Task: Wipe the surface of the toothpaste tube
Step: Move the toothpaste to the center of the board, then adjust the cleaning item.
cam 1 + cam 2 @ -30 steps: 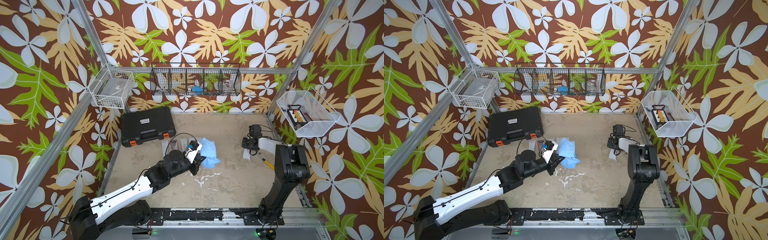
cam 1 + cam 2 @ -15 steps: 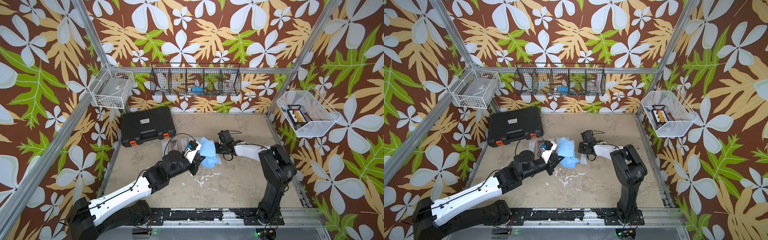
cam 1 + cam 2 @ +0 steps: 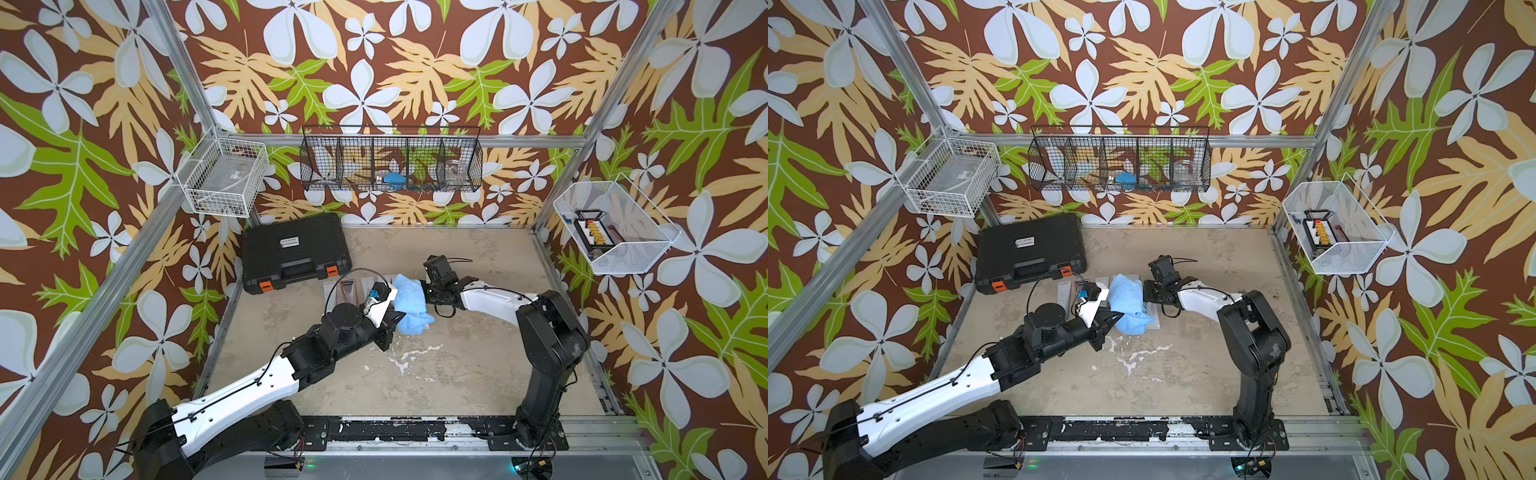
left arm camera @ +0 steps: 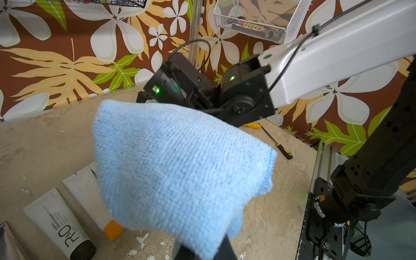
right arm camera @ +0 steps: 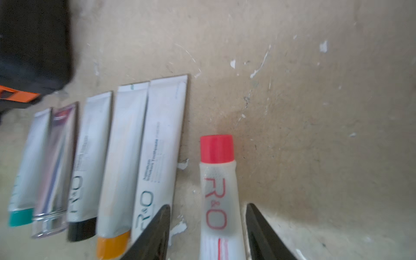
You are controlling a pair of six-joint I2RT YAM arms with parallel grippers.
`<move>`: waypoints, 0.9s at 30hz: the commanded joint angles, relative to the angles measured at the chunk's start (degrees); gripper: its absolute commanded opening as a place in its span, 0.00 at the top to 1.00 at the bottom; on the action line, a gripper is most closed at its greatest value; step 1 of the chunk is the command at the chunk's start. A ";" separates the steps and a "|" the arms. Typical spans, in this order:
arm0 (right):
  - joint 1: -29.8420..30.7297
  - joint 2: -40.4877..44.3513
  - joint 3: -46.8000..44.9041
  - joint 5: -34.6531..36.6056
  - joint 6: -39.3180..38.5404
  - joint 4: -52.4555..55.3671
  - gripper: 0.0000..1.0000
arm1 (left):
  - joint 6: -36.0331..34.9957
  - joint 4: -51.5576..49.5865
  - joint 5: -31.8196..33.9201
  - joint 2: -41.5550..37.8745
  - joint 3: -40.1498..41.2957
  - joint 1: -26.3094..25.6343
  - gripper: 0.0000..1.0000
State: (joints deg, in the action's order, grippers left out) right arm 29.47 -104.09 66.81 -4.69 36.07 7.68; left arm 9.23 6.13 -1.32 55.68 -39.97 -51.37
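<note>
A: First entry, far left?
B: One black hard plastic case with orange latches [image 3: 295, 253], lid down, on the worn beige surface [image 3: 478, 365]. No part in the job.

A: Next along?
B: One row of five toothpaste tubes [image 5: 126, 146], white and silvery, lying side by side. Caps are teal, clear, black and orange. The fifth cap is hidden.

A: Then the arms?
B: The left hand [image 3: 394, 321] is clenched on the pale blue knitted cloth [image 3: 409, 299]. The cloth hangs bunched from it, raised over the near end of the row.

A: And the task's thing?
B: One white toothpaste tube with a red cap and red lettering [image 5: 217, 191], flat on the surface. It lies just beside the last tube of the row but apart from it, on the right arm's side. Its cap points the opposite way to theirs.

A: Its keeper?
B: The right hand [image 5: 207, 206] is released. Its jaws stand spread to either side of that tube, with a gap showing on each side. Nothing is held.

A: Progress?
B: Done: cloth in hand, tube lying clear of the row. Not entered: cloth on tube, since no cloth shows in the right wrist view. Whether any face is already wiped, I cannot tell. Left, by my reckoning: grip the tube, bring the cloth against it, rub along the body.
</note>
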 commanded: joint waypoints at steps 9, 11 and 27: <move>-9.90 25.03 -4.95 -22.01 -0.02 3.57 0.40 | -3.36 7.18 -0.58 4.96 2.33 0.10 1.00; -10.22 28.67 -7.34 -28.76 2.65 1.16 0.40 | -4.93 11.84 -1.10 6.02 4.29 0.09 1.00; -5.78 37.87 -22.91 -45.97 15.87 -12.67 0.38 | -13.18 14.27 -4.46 16.92 -1.29 -0.04 1.00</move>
State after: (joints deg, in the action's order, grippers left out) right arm 23.31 -66.43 44.47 -48.18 49.67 -1.23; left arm -1.80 19.05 -4.60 71.77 -40.21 -51.37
